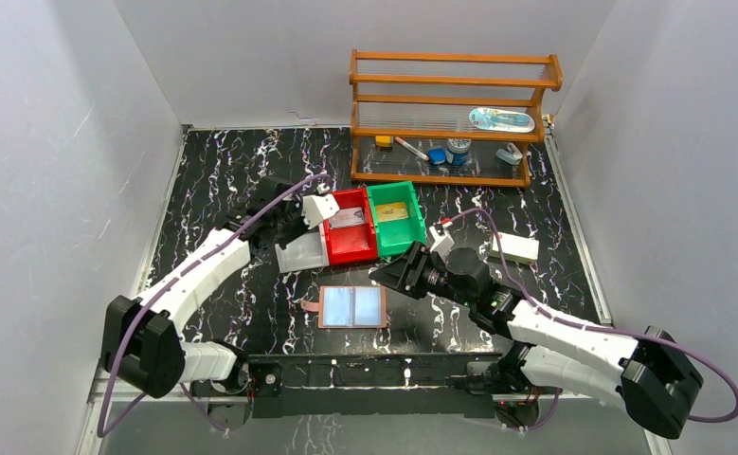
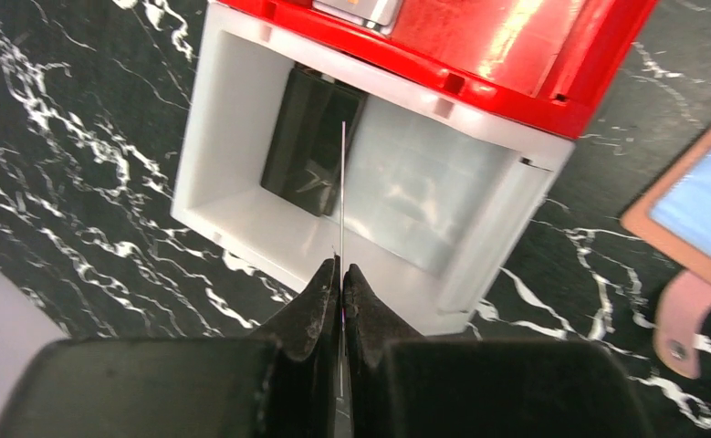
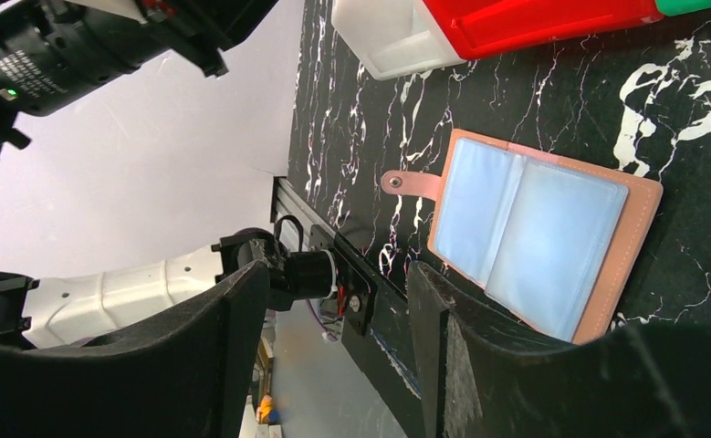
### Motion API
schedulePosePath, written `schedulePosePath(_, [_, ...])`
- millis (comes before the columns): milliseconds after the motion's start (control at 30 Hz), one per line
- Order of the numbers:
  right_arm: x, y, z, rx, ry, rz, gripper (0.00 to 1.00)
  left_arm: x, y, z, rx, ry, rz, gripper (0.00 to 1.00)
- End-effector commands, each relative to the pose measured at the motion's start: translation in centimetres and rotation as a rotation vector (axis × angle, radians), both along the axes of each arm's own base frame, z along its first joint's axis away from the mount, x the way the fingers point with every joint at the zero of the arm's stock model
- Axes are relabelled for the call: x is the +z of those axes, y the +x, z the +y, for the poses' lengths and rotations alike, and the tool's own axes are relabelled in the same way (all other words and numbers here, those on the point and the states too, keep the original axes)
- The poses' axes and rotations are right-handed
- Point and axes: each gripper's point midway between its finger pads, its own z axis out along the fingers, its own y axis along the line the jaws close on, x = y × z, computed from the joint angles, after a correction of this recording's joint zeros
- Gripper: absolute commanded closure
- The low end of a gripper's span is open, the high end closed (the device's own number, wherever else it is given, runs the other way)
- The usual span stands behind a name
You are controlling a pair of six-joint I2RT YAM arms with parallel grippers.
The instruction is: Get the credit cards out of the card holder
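Observation:
The card holder point(image 1: 352, 306) lies open and flat on the black marble table, a reddish-brown leather bifold with two pale blue clear pockets and a strap tab on its left. My left gripper point(image 2: 341, 269) is shut on a thin credit card point(image 2: 342, 182), seen edge-on above the white bin point(image 2: 242, 210), where a dark card point(image 2: 308, 137) lies. In the top view the left gripper point(image 1: 294, 230) hangs over that bin point(image 1: 303, 254). My right gripper point(image 1: 386, 275) hovers just right of the holder point(image 3: 543, 237), and in the right wrist view the gripper point(image 3: 338, 274) is open with nothing in it.
A red bin point(image 1: 351, 239) and a green bin point(image 1: 395, 223), each with a card inside, stand right of the white bin. A white box point(image 1: 513, 247) lies at the right. A wooden shelf point(image 1: 452, 118) with small items stands at the back. Grey walls enclose the table.

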Motion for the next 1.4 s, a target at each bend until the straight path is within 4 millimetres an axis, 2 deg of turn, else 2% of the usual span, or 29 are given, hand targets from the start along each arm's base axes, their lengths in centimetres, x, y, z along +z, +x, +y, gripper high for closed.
schedulePosePath(0, [1.3, 0.4, -0.7, -0.044, 0.026, -0.024, 0.34, 0.9, 2.7, 0.3, -0.062, 0.077, -0.133, 1.0])
schedulePosePath(433, [1.2, 1.0, -2.5, -0.144, 0.027, -0.008, 0.3, -2.8, 6.3, 0.4, -0.039, 0.147, -0.191, 1.0])
schedulePosePath(533, [1.2, 1.1, -2.9, -0.16, 0.022, -0.007, 0.3, -3.1, 7.5, 0.8, -0.01, 0.164, -0.244, 1.0])
schedulePosePath(733, [1.1, 1.3, -3.4, -0.185, 0.015, -0.003, 0.3, -4.8, 8.6, 1.3, -0.026, 0.212, -0.308, 1.0])
schedulePosePath(1100, [1.2, 1.6, -4.2, -0.231, 0.025, 0.01, 0.27, -8.1, 8.4, 0.8, -0.052, 0.168, -0.241, 1.0])
schedulePosePath(1133, [-0.4, 1.3, -4.6, -0.235, -0.001, 0.028, 0.27, -8.2, 8.4, 0.8, -0.053, 0.167, -0.236, 1.0])
schedulePosePath(1200, [-0.7, 1.3, -4.7, -0.239, -0.005, 0.033, 0.27, -8.2, 8.5, 0.7, -0.054, 0.163, -0.231, 1.0])
schedulePosePath(1300, [-0.9, 1.3, -5.0, -0.25, -0.005, 0.038, 0.26, -7.8, 8.6, 0.6, -0.055, 0.155, -0.228, 0.87])
schedulePosePath(1367, [-0.9, 1.3, -5.2, -0.259, -0.003, 0.041, 0.26, -7.6, 8.6, 0.6, -0.056, 0.142, -0.229, 0.83])
